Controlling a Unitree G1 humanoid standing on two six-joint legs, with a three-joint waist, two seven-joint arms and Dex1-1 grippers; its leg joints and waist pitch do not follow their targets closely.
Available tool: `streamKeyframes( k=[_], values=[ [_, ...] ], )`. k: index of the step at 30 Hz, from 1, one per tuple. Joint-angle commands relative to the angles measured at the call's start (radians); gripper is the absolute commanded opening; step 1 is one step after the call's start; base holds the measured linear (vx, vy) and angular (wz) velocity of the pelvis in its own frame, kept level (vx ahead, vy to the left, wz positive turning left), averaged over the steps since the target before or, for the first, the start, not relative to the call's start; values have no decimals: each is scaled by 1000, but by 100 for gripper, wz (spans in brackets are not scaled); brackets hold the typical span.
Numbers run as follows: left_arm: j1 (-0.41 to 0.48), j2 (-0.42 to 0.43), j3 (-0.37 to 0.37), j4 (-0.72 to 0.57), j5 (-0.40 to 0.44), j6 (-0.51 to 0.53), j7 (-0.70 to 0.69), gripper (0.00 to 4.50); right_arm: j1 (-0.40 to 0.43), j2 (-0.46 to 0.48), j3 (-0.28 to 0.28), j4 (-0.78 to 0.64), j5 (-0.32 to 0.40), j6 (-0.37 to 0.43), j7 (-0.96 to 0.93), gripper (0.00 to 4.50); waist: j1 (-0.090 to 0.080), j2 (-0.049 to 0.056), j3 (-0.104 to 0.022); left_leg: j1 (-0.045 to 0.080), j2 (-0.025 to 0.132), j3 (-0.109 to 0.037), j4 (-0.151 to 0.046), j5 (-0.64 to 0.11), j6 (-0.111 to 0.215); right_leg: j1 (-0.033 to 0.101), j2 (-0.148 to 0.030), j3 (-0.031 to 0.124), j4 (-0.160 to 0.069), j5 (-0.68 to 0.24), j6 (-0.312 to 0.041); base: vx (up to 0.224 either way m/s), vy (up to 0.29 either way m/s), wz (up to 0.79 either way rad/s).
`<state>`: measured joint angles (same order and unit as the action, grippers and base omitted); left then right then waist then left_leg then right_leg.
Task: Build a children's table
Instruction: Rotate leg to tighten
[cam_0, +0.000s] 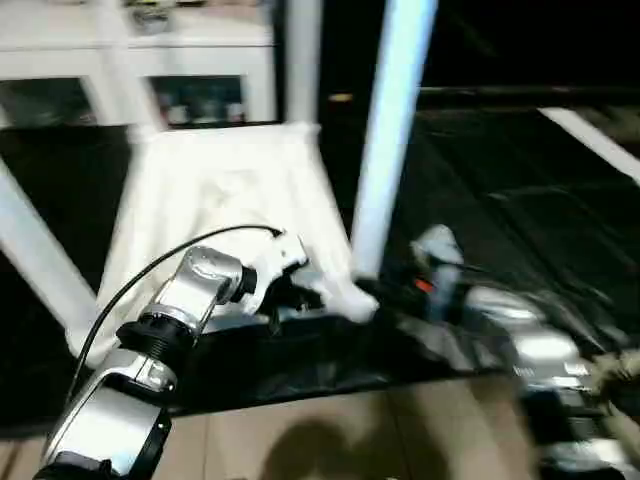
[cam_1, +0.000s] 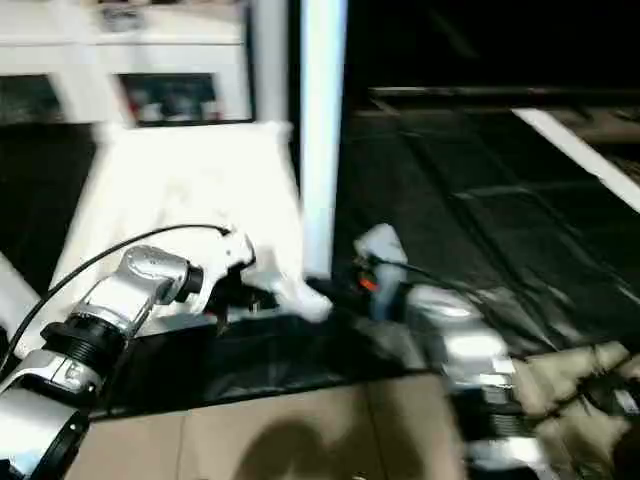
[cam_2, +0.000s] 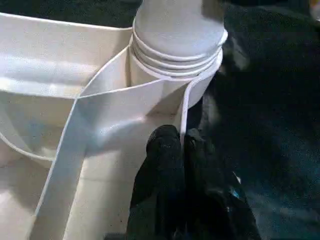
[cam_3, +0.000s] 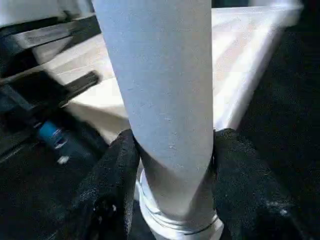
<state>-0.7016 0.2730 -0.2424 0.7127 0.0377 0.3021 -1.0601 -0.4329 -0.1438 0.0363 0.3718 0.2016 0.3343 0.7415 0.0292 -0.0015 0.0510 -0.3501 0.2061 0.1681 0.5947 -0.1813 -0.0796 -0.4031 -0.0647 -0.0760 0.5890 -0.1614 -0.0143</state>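
The white tabletop (cam_0: 215, 190) lies upside down on a black mat, ribbed underside up. A white leg (cam_0: 388, 130) stands upright in its near right corner socket (cam_2: 170, 75). A second leg (cam_0: 302, 60) rises at the far right corner and a third (cam_0: 35, 255) slants at the left. My left gripper (cam_2: 181, 140) is shut on the thin rim wall of the tabletop, right beside that socket. My right gripper (cam_3: 172, 150) has one black finger on each side of the near right leg, just above its ringed base, and is closed on it.
A white cabinet (cam_0: 200, 60) with glass doors stands behind the tabletop. The black mat (cam_0: 520, 190) spreads to the right, with a white strip (cam_0: 590, 140) at its far right. Tan floor (cam_0: 350, 430) lies in front of the mat.
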Motion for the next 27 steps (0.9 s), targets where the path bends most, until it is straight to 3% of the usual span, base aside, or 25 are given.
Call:
streamKeyframes(
  k=[1,2,3,4,5,6,7,8,9,11,12,18,21,27],
  values=[
    [-33,-90,32,-85,-36,20,95,0,-46,112,68,87,-3,18,-81,193,1,-3,-55,-3,8,-16,-76,-328,0,42,-74,23,-107,-609,-77,0,0,0],
    [-39,-116,43,-95,-31,46,153,0,-100,160,28,154,-13,-1,-200,193,-12,-1,-52,-8,9,-20,-77,-347,-6,42,-74,16,-104,-617,-81,0,0,0],
    [-45,-130,48,-93,-24,49,191,0,-129,181,4,190,-16,-16,-264,193,-22,3,-55,-4,6,-23,-75,-366,-9,43,-76,8,-114,-631,-75,0,0,0],
    [-51,-137,48,-89,-15,49,219,0,-145,197,-16,209,-15,-21,-300,193,-28,0,-61,-5,10,-23,-76,-341,3,51,-79,8,-109,-557,-94,0,0,0],
    [-56,-142,47,-83,-6,44,240,0,-154,208,-27,219,-16,-24,-318,193,-30,2,-62,-13,12,-25,-80,-326,9,57,-81,7,-104,-513,-106,0,0,0],
    [-61,-145,48,-79,-2,43,260,0,-157,213,-29,223,-24,-28,-327,193,-32,0,-61,-14,17,-24,-85,-325,14,52,-77,6,-101,-466,-120,0,0,0],
    [-64,-145,50,-76,0,41,268,0,-154,214,-24,220,-31,-30,-322,193,-31,-1,-61,-9,16,-21,-82,-324,17,49,-77,9,-101,-448,-129,50,9,5],
    [-64,-145,50,-76,0,41,268,0,-154,214,-24,220,-32,-30,-321,193,-26,-2,-66,-4,13,-13,-76,-288,25,48,-80,19,-95,-377,-161,50,9,5],
    [-63,-140,55,-76,0,41,275,0,-142,210,-14,215,-46,-48,-307,193,-24,-5,-66,-10,13,-10,-76,-246,40,53,-78,23,-85,-315,-184,60,-6,6],
    [-57,-128,59,-81,3,36,270,0,-125,200,-17,206,-43,-71,-285,193,-17,-1,-67,-10,13,-6,-72,-211,55,53,-80,24,-82,-303,-192,0,0,0],
    [-52,-119,59,-82,5,30,264,0,-114,191,-25,200,-37,-85,-278,249,-8,-1,-72,-11,15,-3,-71,-165,63,57,-81,26,-75,-253,-204,0,0,0],
    [-40,-78,43,-61,16,-6,212,0,-60,130,-43,131,-7,-96,-207,306,9,2,-78,-10,18,0,-68,-81,93,65,-76,28,-55,-101,-241,0,0,0],
    [-34,-47,30,-49,16,-39,146,0,-12,48,-42,63,17,-93,-90,328,18,0,-77,-6,20,2,-69,-104,106,65,-77,29,-55,-86,-252,0,0,0],
    [-28,7,-11,-34,16,-110,-10,0,18,-103,-39,12,56,-99,126,370,33,1,-70,0,23,3,-70,-169,82,59,-77,29,-68,-196,-231,0,0,0]
  ],
)
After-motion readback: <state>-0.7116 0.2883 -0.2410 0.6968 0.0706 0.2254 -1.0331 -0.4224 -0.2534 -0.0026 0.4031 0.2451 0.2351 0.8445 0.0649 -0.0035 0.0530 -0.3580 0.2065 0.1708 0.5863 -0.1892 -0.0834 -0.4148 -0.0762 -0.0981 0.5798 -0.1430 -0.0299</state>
